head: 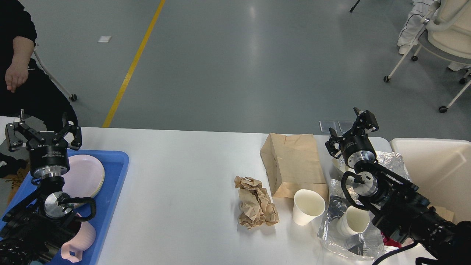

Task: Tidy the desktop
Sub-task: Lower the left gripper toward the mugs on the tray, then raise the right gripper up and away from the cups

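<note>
Two black robot arms reach over a white desktop [184, 173] that fills the lower half of the head view, its far edge running along a grey floor [257, 55] marked by a yellow line [134, 62]. At left, the left gripper [43, 132] hangs with its fingers spread wide and empty above a blue tray [114, 184] resting on the desktop's left end. On that tray sit a stack of pale pink plates [86, 176] and, nearer the camera, a pink mug [81, 241] lying on its side. At right, the right gripper [349, 129] is raised above the clutter with its fingers parted, holding nothing. Below and beside it lie crumpled foil [390, 160] and a clear plastic bag [338, 235], with one white paper cup [354, 221] resting on the plastic. A second white paper cup [308, 207] stands just left of the bag, touching the near edge of a flat brown paper bag [292, 163]. A wad of crumpled brown paper [255, 202] lies left of that cup, near the middle of the desktop. A cream bin [434, 173] sits at the desktop's right end. Beyond the table, a person in black [18, 62] sits at far left, and white wheeled chairs [438, 36] occupy the upper right.
</note>
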Controlling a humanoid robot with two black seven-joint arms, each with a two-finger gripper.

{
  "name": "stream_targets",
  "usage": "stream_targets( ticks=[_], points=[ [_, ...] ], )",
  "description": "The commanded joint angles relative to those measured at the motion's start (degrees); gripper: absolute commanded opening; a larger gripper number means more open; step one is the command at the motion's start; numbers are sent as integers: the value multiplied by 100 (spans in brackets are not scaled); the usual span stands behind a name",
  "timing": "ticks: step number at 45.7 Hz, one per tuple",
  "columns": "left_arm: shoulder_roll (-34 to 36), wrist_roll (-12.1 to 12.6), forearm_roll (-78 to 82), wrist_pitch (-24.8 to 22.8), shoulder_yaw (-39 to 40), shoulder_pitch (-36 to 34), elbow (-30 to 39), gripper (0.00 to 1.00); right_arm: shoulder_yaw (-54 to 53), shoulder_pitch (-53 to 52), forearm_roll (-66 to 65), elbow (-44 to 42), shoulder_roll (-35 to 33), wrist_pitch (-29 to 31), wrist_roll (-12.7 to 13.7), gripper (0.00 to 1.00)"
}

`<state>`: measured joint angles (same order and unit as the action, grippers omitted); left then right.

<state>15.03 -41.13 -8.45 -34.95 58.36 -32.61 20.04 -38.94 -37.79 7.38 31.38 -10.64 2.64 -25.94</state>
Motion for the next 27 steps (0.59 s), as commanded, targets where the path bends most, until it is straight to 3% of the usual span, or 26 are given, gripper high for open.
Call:
stream_targets(
  ticks=[1, 27],
  points=[
    [0, 0, -8, 6, 0, 0, 0, 96, 0, -1, 0, 0, 0, 0, 1, 100],
    [0, 0, 1, -3, 0, 0, 0, 96, -26, -1, 0, -70, -184, -9, 54, 100]
  ],
)
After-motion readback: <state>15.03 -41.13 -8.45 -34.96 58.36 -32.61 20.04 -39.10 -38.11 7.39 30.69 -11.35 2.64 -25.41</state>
